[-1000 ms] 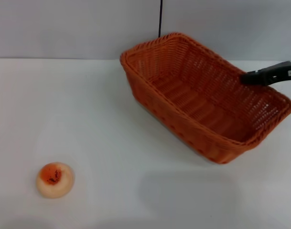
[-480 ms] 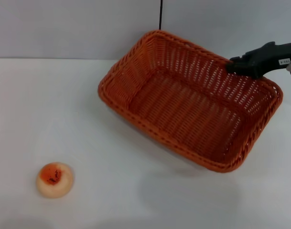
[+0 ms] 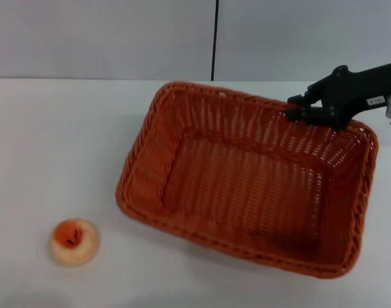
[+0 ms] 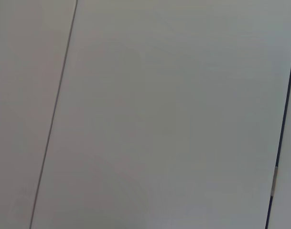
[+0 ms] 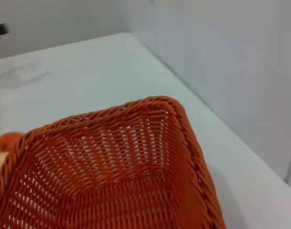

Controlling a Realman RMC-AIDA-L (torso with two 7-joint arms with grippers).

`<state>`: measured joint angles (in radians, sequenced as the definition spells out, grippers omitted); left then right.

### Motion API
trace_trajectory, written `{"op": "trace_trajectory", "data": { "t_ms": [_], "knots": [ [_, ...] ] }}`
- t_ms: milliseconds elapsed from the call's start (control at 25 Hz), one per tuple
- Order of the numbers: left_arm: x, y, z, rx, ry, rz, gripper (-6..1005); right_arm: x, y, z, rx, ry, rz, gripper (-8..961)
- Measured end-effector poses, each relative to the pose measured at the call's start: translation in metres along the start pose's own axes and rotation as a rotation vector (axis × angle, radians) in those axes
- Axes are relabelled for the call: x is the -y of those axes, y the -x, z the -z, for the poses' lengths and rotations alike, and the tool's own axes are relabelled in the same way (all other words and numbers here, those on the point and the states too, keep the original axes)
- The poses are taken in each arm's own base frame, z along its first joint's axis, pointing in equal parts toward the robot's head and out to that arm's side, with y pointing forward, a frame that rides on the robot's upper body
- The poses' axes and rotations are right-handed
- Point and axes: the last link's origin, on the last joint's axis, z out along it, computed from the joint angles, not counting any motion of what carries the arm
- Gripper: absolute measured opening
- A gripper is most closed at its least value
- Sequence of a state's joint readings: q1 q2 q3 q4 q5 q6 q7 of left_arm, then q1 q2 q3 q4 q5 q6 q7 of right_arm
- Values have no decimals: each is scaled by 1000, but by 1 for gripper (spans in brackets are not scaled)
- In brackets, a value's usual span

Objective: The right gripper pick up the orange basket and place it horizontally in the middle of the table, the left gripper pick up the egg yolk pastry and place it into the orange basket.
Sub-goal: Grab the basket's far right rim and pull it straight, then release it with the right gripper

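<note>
The orange basket (image 3: 147,170) sits mouth-up over the middle and right of the white table (image 3: 67,147), its long side running across. My right gripper (image 3: 293,108) reaches in from the right and is shut on the basket's far rim. In the right wrist view the basket (image 5: 116,157) fills the lower part, with nothing inside. The egg yolk pastry (image 3: 74,241) lies near the front left of the table, close to the basket's left side; a sliver of it (image 5: 4,141) shows past the basket's rim. My left gripper is out of view.
A grey wall with a dark vertical seam (image 3: 214,38) stands behind the table's back edge. The left wrist view shows only grey wall panels (image 4: 159,114). Bare tabletop lies between the pastry and the basket.
The basket has swung from tilted to level and come up, leftward and nearer to me. My right gripper moved left with it, still gripping the rim. The pastry stayed put.
</note>
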<state>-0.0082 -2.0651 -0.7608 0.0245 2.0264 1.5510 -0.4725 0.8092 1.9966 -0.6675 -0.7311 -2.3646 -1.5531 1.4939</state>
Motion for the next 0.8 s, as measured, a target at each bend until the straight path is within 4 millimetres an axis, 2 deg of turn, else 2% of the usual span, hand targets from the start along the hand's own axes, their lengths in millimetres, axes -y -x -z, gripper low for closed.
{"op": "trace_trajectory", "data": {
  "t_ms": [320, 560, 800],
  "knots": [
    [-1, -1, 1, -7, 3, 2, 832, -4, 0, 5, 37, 20, 136, 176],
    [0, -1, 5, -8, 1, -1, 832, -14, -4, -1, 79, 79, 237, 181],
    [2, -3, 12, -17, -2, -8, 831, -16, -5, -5, 71, 88, 266, 187]
  ]
}}
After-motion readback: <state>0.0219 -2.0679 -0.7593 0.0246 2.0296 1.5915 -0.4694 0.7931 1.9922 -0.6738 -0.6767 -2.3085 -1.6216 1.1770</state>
